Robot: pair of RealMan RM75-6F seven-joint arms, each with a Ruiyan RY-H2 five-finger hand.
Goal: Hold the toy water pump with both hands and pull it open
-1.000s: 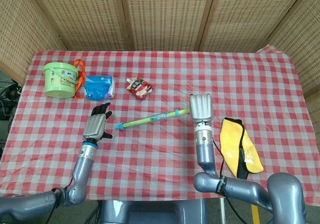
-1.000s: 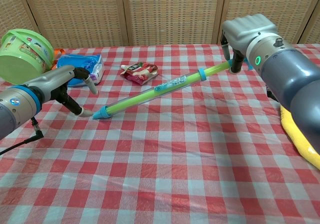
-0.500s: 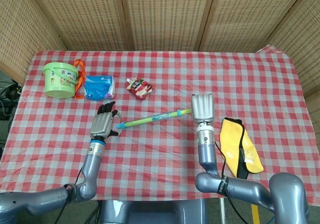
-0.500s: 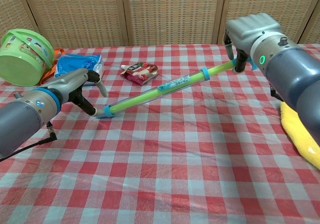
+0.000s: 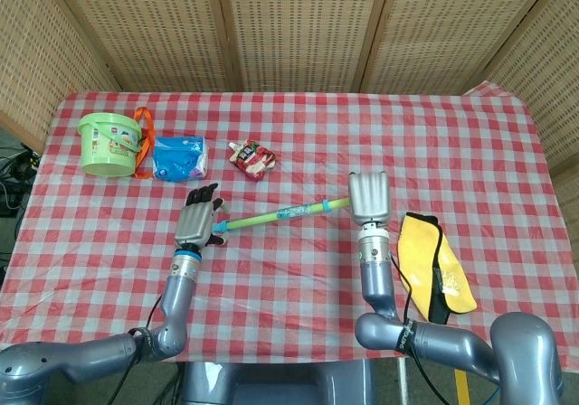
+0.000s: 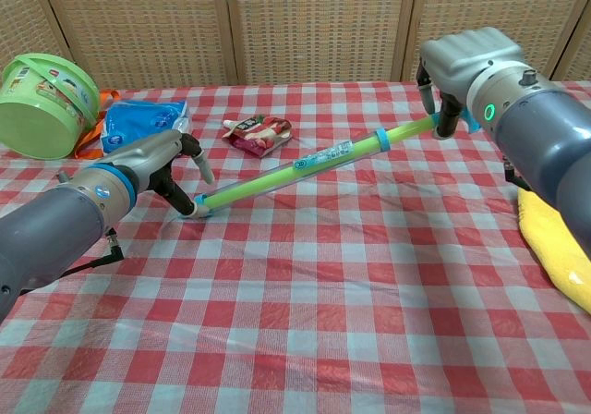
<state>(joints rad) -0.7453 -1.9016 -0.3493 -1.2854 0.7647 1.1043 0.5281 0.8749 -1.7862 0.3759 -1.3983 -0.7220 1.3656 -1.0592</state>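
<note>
Right hand [image 6: 457,63] grips the toy water pump [image 6: 305,163] at its far end; left hand [image 6: 175,169], fingers apart, reaches the blue tip; should wrap fully before pulling straight along the tube.

I see the toy water pump [image 5: 282,213] as a slim green tube with blue end caps and a blue collar, lying slantwise across the checkered surface [image 5: 298,143], its right end raised.
</note>
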